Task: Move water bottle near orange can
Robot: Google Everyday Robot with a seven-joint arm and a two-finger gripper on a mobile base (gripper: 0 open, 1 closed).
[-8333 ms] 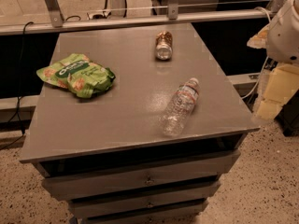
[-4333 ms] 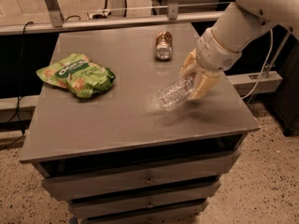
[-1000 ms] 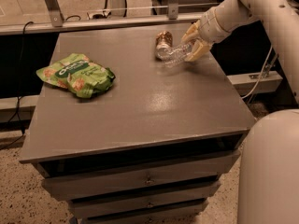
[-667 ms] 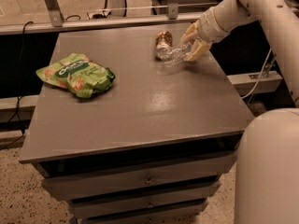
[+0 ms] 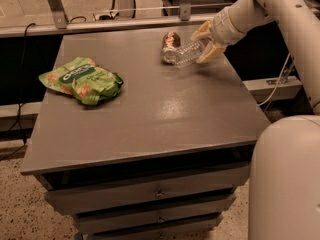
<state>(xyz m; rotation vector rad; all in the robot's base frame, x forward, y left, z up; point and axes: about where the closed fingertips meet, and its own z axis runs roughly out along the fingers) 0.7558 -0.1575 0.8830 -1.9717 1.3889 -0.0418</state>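
The clear ribbed water bottle (image 5: 183,54) lies tilted at the back of the grey table (image 5: 150,114), its free end right beside the orange can (image 5: 171,40). The can lies on its side near the table's far edge. My gripper (image 5: 205,43) reaches in from the right and is opening around the bottle's right end, one finger above it and one below. The bottle's cap is hidden in the gripper.
A green snack bag (image 5: 81,80) lies at the left of the table. The table has drawers below its front edge. A rail (image 5: 120,21) runs behind the table. The robot's white body (image 5: 287,179) stands at the lower right.
The gripper carried the bottle from the table's right middle up to the back beside the can. Over the last second it has hardly moved.
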